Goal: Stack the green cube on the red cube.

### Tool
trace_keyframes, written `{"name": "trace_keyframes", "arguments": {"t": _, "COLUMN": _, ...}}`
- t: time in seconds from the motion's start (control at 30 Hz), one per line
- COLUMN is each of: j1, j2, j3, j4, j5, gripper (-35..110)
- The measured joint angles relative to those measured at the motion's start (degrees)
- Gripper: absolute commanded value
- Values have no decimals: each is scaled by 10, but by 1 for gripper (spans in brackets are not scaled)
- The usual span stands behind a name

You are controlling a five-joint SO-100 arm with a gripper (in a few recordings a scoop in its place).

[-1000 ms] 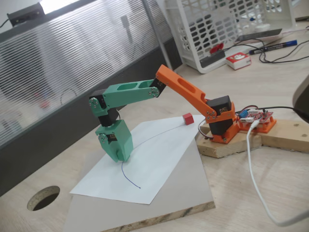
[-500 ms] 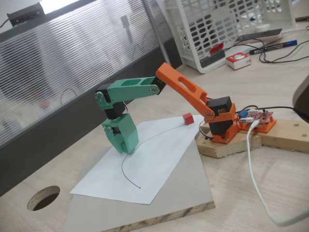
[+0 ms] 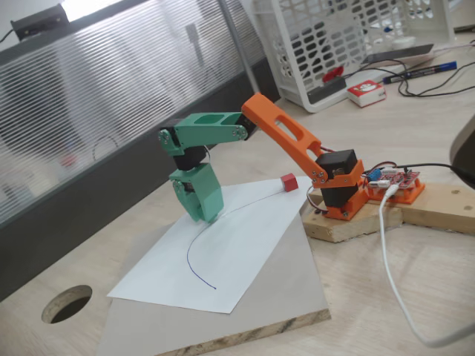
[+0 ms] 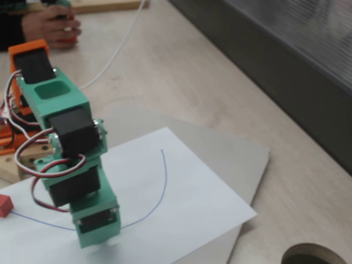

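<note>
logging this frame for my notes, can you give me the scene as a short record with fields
arm: orange base and upper link, green forearm, bent over the sheet
pincer: points down at the white paper sheet; nearly shut
red cube: on the sheet's far corner near the arm base, apart from the pincer
sheet marking: curved blue pen line
green cube: cannot be made out
stack: not yet made

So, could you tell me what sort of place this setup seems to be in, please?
Probably an office or hobby workbench, not a factory: a light wooden desk with a white plastic basket, loose pens and cables, and a frosted glass partition behind the small arm.
</note>
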Motion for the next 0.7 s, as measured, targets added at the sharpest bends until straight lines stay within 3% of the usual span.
{"name": "trace_keyframes", "arguments": {"t": 0.7, "j1": 50, "j2": 62, "j3": 121, "j4": -5, "j5": 0, "gripper": 9}}
